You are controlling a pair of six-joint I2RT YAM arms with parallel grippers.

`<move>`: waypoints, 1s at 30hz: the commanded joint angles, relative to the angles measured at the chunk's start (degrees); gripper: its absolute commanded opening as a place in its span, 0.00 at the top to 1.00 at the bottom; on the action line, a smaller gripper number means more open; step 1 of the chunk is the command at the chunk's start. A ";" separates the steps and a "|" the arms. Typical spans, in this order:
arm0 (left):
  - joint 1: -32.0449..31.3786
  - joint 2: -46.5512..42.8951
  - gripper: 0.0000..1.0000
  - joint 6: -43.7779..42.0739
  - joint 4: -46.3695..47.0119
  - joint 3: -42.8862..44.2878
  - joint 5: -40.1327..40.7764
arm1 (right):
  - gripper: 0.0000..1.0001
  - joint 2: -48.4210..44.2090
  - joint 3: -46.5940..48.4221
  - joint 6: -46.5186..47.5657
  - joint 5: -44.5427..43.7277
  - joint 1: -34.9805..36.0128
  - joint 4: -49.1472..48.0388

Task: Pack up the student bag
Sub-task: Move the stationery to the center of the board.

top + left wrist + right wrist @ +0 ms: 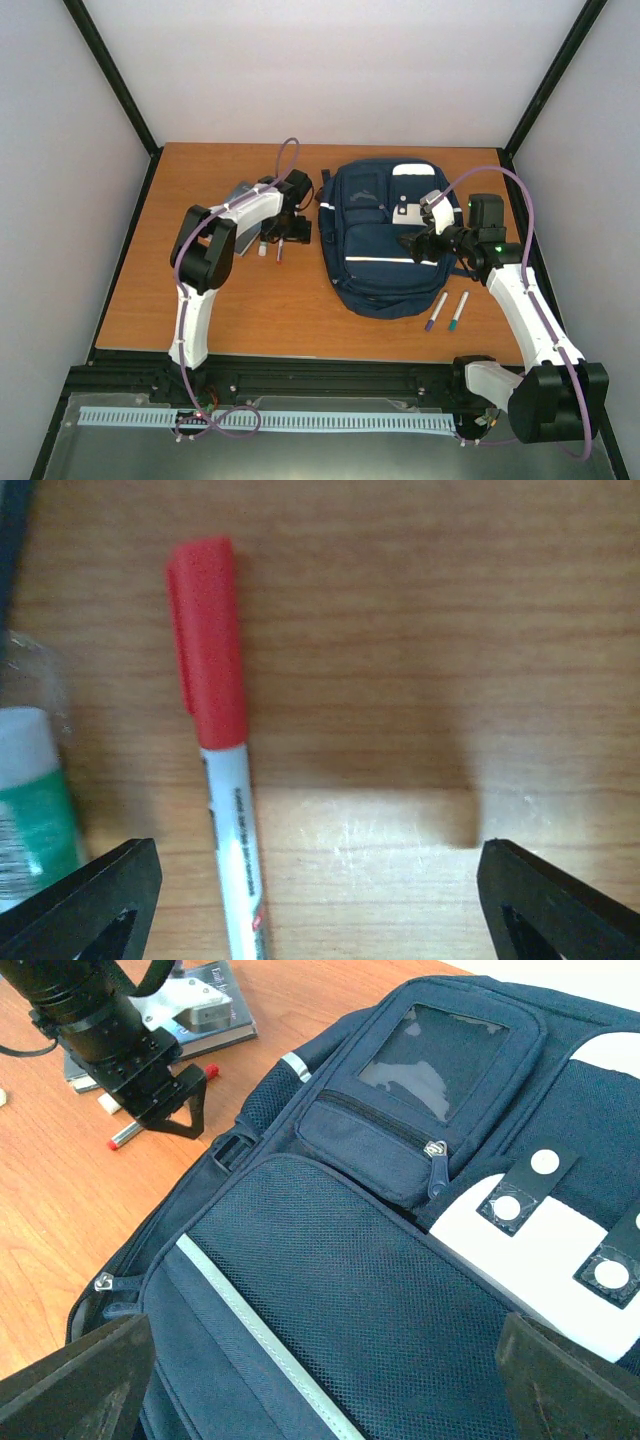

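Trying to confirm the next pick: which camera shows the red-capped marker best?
Left wrist view: the red-capped marker fills the frame, cap and white barrel clear, beneath the open left tool. The top view shows only a thin sliver beside that tool; the right wrist view shows a small, distant piece.

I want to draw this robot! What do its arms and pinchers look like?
The left arm and right arm are white tubes with chunky black joints. A thin purple cable loops along each. The right one has a tiny green light. Its fingers are black wedges.
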State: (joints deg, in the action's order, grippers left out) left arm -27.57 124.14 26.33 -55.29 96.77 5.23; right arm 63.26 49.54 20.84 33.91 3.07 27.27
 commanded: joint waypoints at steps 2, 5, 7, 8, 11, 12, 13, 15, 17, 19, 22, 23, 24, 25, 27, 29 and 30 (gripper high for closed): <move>-1.43 -2.76 0.11 -0.17 3.60 -2.11 -4.17 | 0.05 0.47 0.36 0.87 0.89 -0.52 -0.05; -1.78 -6.73 0.11 -0.68 5.44 -3.94 -2.97 | 0.05 0.54 0.40 0.90 0.98 -0.51 -0.04; -1.78 -8.73 0.11 -0.62 5.52 -4.54 0.30 | 0.05 0.68 0.38 0.94 1.05 -0.52 -0.10; -1.71 -9.35 0.10 -0.46 5.23 -4.57 2.29 | 0.05 0.64 0.43 0.94 1.08 -0.48 0.01; -1.57 -10.02 0.06 0.05 3.94 -4.53 8.70 | 0.05 0.64 0.47 0.94 1.17 -0.52 0.04; -1.35 -9.68 0.05 0.43 2.88 -4.20 10.09 | 0.05 0.59 0.43 0.95 1.18 -0.49 0.06; -0.99 -9.07 0.04 0.93 2.04 -3.88 10.80 | 0.05 0.55 0.47 0.96 1.18 -0.45 0.07; -0.22 -7.59 0.03 2.21 0.67 -3.37 11.13 | 0.05 0.46 0.47 0.96 1.23 -0.52 0.11; 0.41 -6.32 0.02 3.07 0.76 -3.70 10.32 | 0.05 0.43 0.50 0.99 1.16 -0.52 0.24; 0.71 -5.60 0.02 3.20 1.68 -4.38 9.09 | 0.05 0.29 0.47 1.01 1.20 -0.51 0.32; 0.85 -3.98 0.02 2.99 2.48 -4.58 7.06 | 0.05 0.30 0.47 1.04 1.25 -0.59 0.30; 0.85 -3.49 0.02 3.08 2.65 -4.53 6.68 | 0.05 0.36 0.47 1.07 1.25 -0.56 0.27; 0.85 -3.13 0.02 2.97 2.83 -4.54 6.31 | 0.05 0.33 0.46 1.06 1.25 -0.59 0.37; 0.85 -2.78 0.02 2.90 3.03 -4.53 5.91 | 0.05 0.36 0.49 1.12 1.25 -0.61 0.40; 0.85 -2.04 0.02 2.79 3.24 -4.38 4.91 | 0.05 0.37 0.46 1.13 1.25 -0.61 0.36; 0.81 -1.56 0.03 2.68 3.75 -4.40 3.81 | 0.05 0.41 0.48 1.13 1.28 -0.61 0.37; 0.80 -1.51 0.04 2.61 4.21 -4.54 2.96 | 0.05 0.37 0.47 1.20 1.33 -0.57 0.42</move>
State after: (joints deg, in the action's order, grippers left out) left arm -26.79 121.78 28.34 -52.62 92.09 11.11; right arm 63.81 49.54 21.50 33.93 3.05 27.64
